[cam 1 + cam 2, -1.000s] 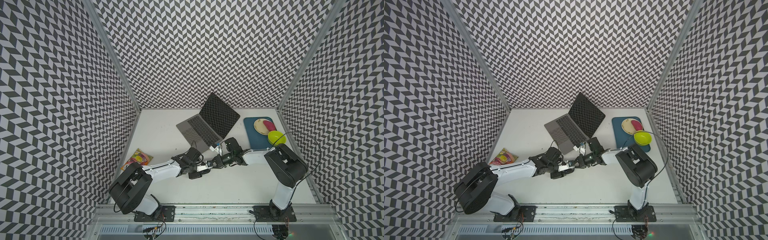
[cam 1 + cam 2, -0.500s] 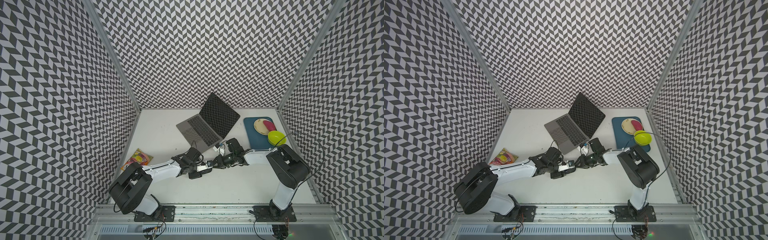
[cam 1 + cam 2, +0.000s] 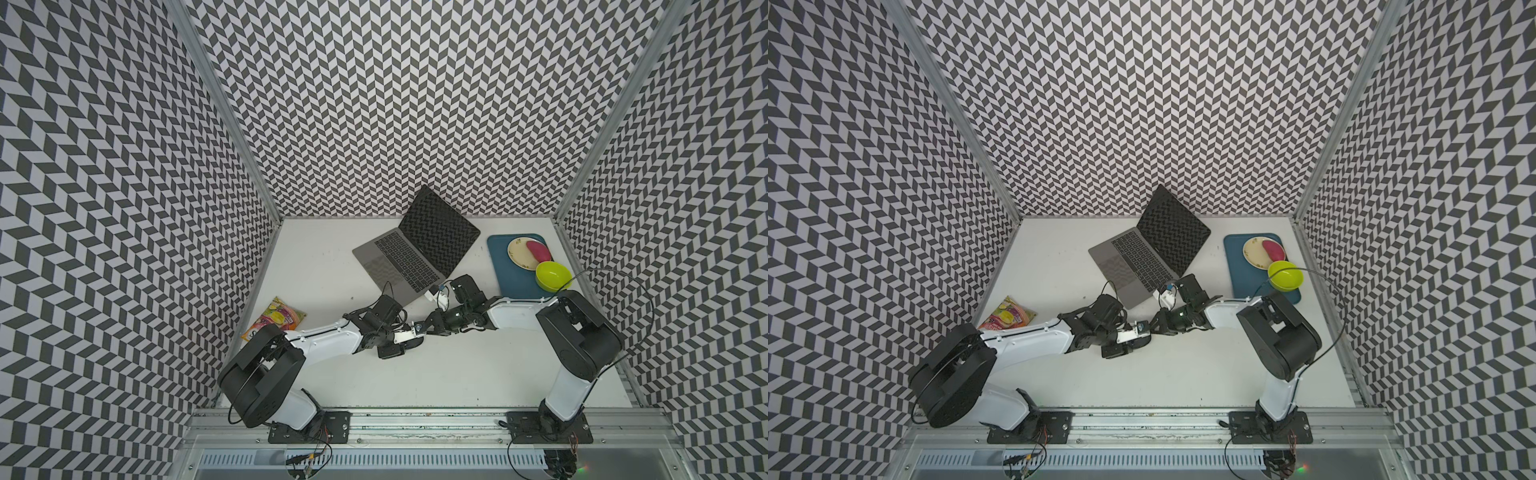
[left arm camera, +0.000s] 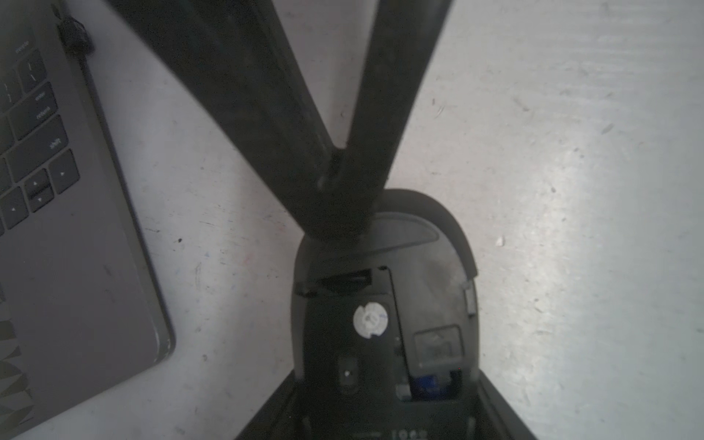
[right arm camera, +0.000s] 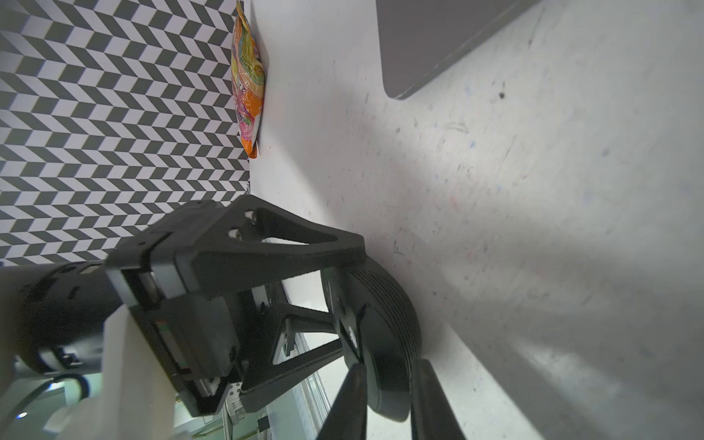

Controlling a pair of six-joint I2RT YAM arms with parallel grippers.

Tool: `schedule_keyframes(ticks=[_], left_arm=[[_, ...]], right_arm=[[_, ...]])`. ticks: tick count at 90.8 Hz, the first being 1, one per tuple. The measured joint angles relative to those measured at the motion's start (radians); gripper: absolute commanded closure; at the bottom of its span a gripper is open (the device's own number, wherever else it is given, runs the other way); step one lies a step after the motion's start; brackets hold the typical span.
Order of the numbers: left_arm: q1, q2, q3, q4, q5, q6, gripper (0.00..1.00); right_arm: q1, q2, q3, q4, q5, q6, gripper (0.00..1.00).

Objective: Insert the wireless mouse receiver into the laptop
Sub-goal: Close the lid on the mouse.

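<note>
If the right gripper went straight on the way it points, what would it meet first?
The upturned mouse held by the left gripper. The right gripper has its tips at the mouse's end, though contact is unclear.

Black-and-white chevron walls (image 3: 374, 104) all round, a white table (image 3: 415, 382), and the grey laptop (image 3: 390, 266) has black keys, its dark screen mirroring those chevrons. There's a dark teal tray (image 3: 511, 284), lime-green bowl (image 3: 552, 275), cream plate (image 3: 517, 255), orange-pink-yellow packet (image 3: 276, 322) and black mouse (image 4: 426, 244).
</note>
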Motion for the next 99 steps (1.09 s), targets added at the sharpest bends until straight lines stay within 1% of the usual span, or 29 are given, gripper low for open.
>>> schedule_keyframes(ticks=[26, 41, 55, 76, 99], left_arm=[[0.000, 0.011, 0.011, -0.009, 0.018, -0.018, 0.50], [0.000, 0.018, 0.018, -0.013, 0.028, -0.025, 0.50], [0.000, 0.018, 0.019, -0.014, 0.033, -0.034, 0.50], [0.000, 0.024, 0.022, -0.014, 0.042, -0.039, 0.50], [0.000, 0.032, 0.028, -0.015, 0.060, -0.045, 0.50]], right_arm=[[0.013, 0.000, 0.005, -0.016, 0.029, -0.003, 0.77], [0.013, -0.024, 0.005, -0.029, 0.051, -0.003, 0.70], [0.016, -0.057, 0.005, -0.039, 0.074, -0.005, 0.61], [0.017, -0.084, 0.003, -0.055, 0.099, -0.027, 0.52], [0.023, -0.085, -0.032, -0.060, 0.106, -0.053, 0.48]])
